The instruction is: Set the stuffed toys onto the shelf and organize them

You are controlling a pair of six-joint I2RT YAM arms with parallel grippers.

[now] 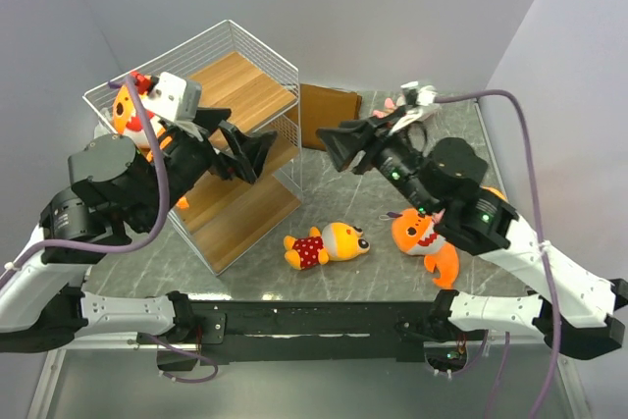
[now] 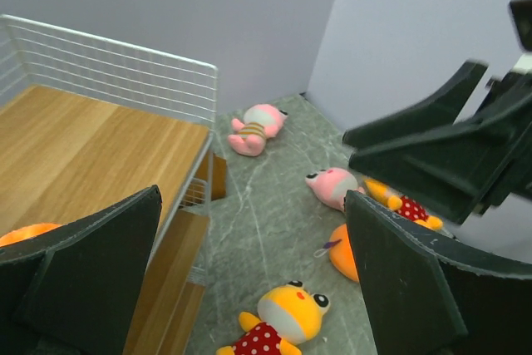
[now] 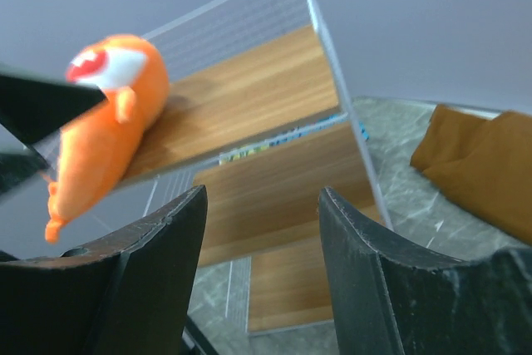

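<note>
The shelf (image 1: 240, 85) stands at the back left. One big orange shark (image 1: 126, 115) lies at the left end of its top board, partly behind my left wrist; the right wrist view shows the shark (image 3: 104, 135) on the shelf (image 3: 249, 89). My left gripper (image 1: 257, 154) hovers open and empty by the shelf's right side. My right gripper (image 1: 339, 144) faces it, open and empty. On the table lie a red-dotted toy (image 1: 327, 244) and a second shark (image 1: 427, 237). The left wrist view adds two pink toys (image 2: 258, 129) (image 2: 332, 186) and another red-dotted toy (image 2: 407, 205).
A brown folded bag (image 1: 329, 115) leans at the back just right of the shelf, and the bag (image 3: 482, 164) also shows in the right wrist view. Grey walls close in behind and on both sides. The shelf's lower boards (image 1: 231, 208) lie straight below the top one.
</note>
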